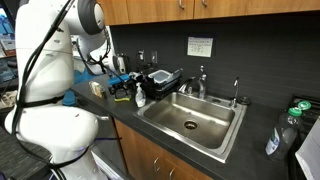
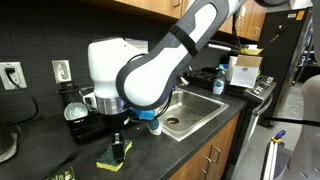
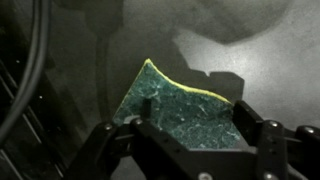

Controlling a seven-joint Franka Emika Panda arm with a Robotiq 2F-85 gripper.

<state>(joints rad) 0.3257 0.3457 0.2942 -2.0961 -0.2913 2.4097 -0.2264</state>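
Observation:
A green scouring sponge (image 3: 185,105) with a yellow edge lies on the dark counter, its top edge slightly curled. My gripper (image 3: 200,132) is over it, one black finger on each side of the sponge and close to its edges, with the jaws still apart. In an exterior view the gripper (image 2: 119,143) stands straight down above the sponge (image 2: 110,159) near the counter's front edge. From across the sink the gripper (image 1: 122,88) shows left of the sink, at the same sponge (image 1: 122,97).
A steel sink (image 1: 226,140) with a faucet (image 1: 201,80) lies beside the gripper. A black dish rack (image 1: 160,78) and a small bottle (image 1: 140,96) stand close by. A coffee maker (image 2: 78,112) sits behind the sponge. A bottle (image 1: 280,135) stands beyond the sink.

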